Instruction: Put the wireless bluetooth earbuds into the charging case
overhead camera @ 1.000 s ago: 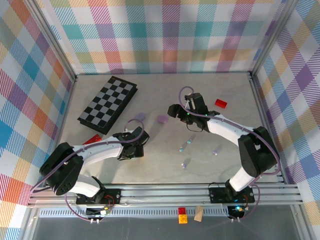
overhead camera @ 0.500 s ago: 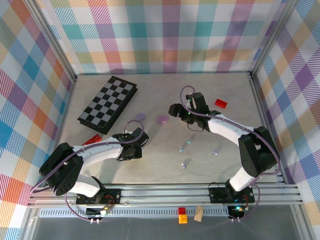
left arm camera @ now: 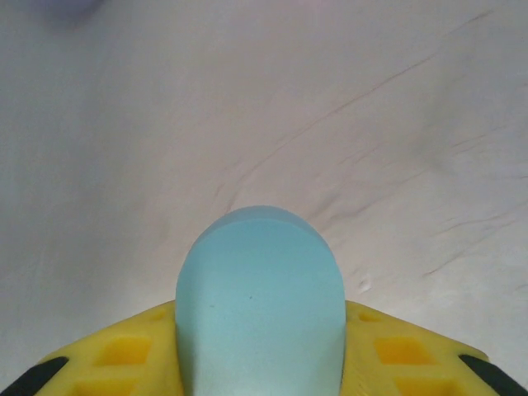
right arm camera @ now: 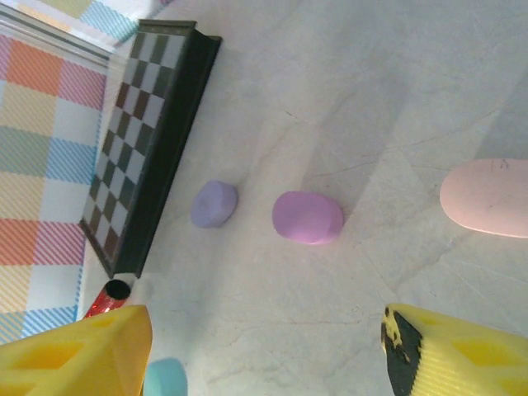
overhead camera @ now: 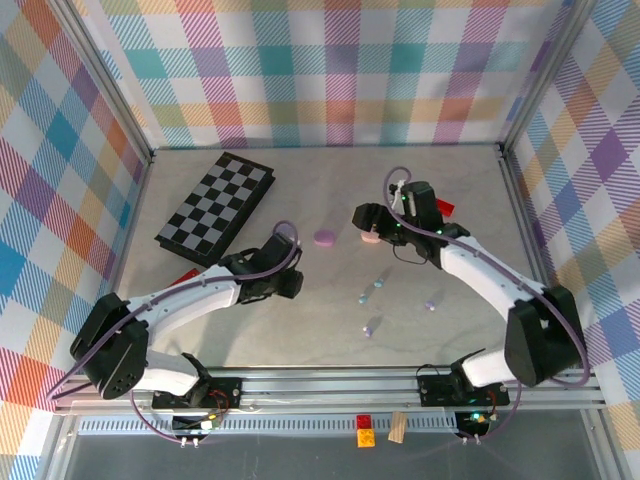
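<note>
Top view: nothing is seated yet. The earbuds point(overhead camera: 371, 326) lie loose on the tabletop point(overhead camera: 310, 340), right of centre toward the near edge, just as they did a second ago. My left gripper point(overhead camera: 287, 285) has moved right and away from the near edge. The right gripper point(overhead camera: 365, 222) has shifted right, with a pink case point(overhead camera: 371, 239) just beside it.

Left wrist: I'm clamped on a blue case point(left arm camera: 260, 272).

Right wrist: fingers wide apart and holding nothing. The purple case point(right arm camera: 308, 217) and lavender case point(right arm camera: 214, 204) lie ahead, and both look closed.
</note>
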### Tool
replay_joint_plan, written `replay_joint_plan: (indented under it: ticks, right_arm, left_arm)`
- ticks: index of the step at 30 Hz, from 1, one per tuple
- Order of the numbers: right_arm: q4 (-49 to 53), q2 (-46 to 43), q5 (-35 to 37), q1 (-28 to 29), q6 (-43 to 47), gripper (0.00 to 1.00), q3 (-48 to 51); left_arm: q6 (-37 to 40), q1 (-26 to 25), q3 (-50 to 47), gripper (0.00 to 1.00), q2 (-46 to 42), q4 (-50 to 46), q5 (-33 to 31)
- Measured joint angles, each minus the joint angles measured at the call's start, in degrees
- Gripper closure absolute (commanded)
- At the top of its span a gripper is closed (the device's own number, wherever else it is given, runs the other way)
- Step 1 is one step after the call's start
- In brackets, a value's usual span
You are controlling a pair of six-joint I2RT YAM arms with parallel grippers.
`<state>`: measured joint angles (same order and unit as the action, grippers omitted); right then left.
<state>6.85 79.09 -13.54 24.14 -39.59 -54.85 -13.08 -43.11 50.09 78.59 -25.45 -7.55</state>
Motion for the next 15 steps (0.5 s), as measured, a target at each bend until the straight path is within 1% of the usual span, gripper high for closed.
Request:
replay_joint_plan:
  ticks: [3,6,10,15]
  right_arm:
    - [3.23,-4.48,-1.95,-1.07,1.22,0.27,0.44]
    - [7.26,-8.83,-3.89,-1.97,2.36,0.27,0.72]
    - [12.50,-13.07,-6.49,-2.73,4.15,0.27,0.72]
    - [17.31,-14.99,-10.12,-2.82,5.97,0.29,0.76]
  left_arm:
    - [7.21,0.00,2.16,0.61,1.36,4.35,2.69]
    - [13.68,0.00,2.27,0.60,1.70,9.49,6.47]
    - [23.21,0.00,2.25,0.58,1.70,16.63,13.84]
    - [33.38,0.00,2.19,0.54,1.70,22.53,22.56]
